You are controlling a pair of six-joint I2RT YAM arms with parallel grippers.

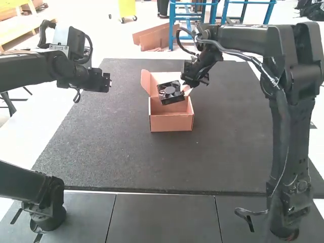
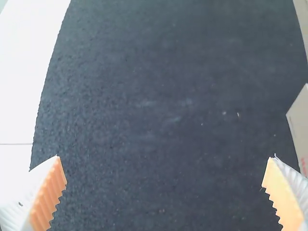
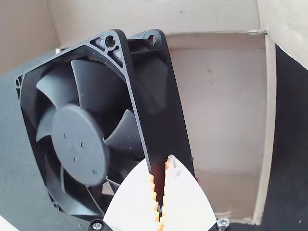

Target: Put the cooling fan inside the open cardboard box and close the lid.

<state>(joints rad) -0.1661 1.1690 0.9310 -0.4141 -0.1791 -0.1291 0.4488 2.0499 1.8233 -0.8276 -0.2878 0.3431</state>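
A black square cooling fan [image 1: 170, 93] hangs tilted over the open cardboard box [image 1: 171, 115] in the middle of the black mat, its lower part just inside the opening. My right gripper [image 1: 188, 88] is shut on the fan's frame edge; the right wrist view shows the fan [image 3: 91, 139] pinched between the white fingers [image 3: 144, 202], with the box's inner walls [image 3: 216, 110] behind. The box lid [image 1: 147, 81] stands up at the back left. My left gripper [image 1: 106, 82] hovers to the left of the box, open over bare mat, its orange pads [image 2: 48, 192] wide apart.
The black mat [image 1: 101, 142] covers most of the table, with white table surface [image 1: 20, 131] beyond its left edge. A corner of the box [image 2: 301, 130] shows in the left wrist view. Cardboard pieces [image 1: 154, 38] lie on the floor behind.
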